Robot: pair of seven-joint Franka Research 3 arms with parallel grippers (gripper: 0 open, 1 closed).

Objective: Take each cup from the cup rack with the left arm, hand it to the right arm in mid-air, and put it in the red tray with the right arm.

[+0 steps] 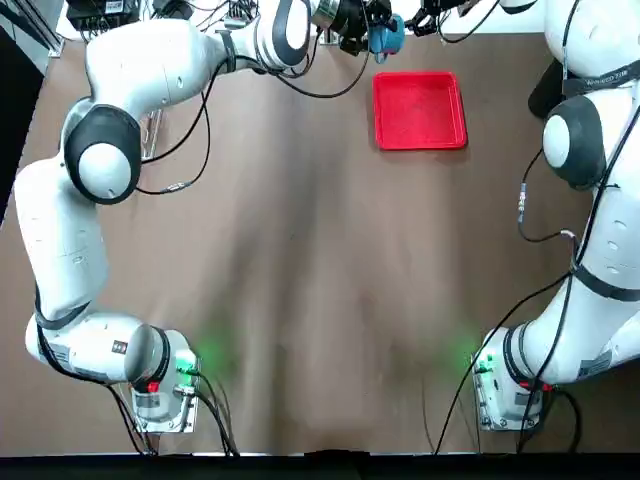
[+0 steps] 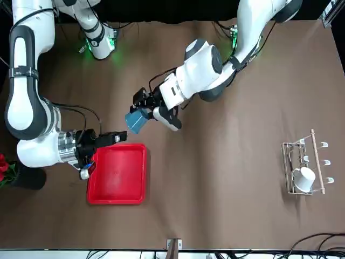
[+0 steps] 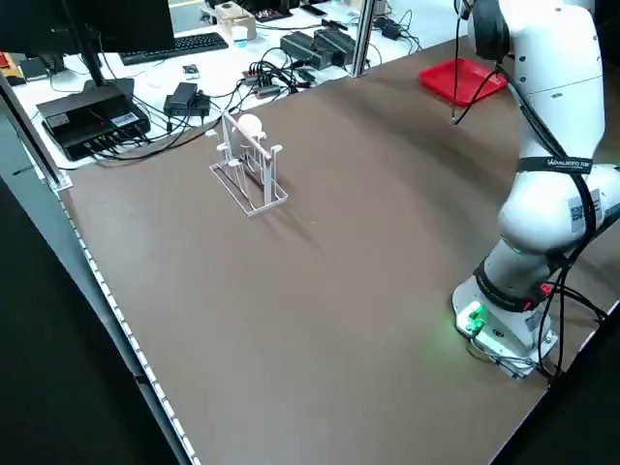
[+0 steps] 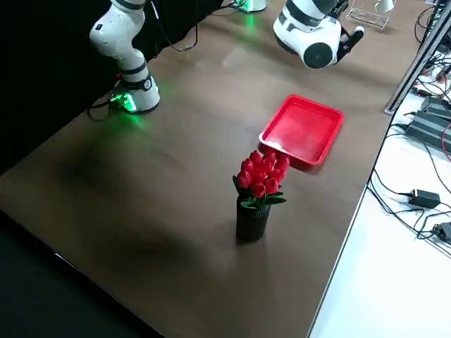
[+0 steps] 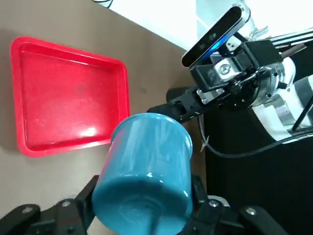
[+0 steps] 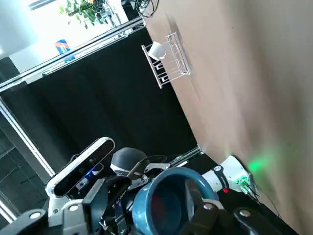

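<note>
Currently, glossy blue cup (image 5: 144,166) clamped in left gripper (image 5: 145,183), right gripper (image 6: 147,188) open beside it, front view's one o'clock from red tray (image 2: 117,175)

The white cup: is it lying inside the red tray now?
No, in the front view the white cup hangs on the wire rack, well apart from the red tray.

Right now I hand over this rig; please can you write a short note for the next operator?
Left gripper: jaws shut on the blue cup, in mid-air beyond the red tray.
Right gripper: at that cup; whether it grips is unclear.
White cup: on the cup rack.
Done: blue cup off the rack.
Left: finish handover, put blue cup in tray, then repeat with white cup.
</note>
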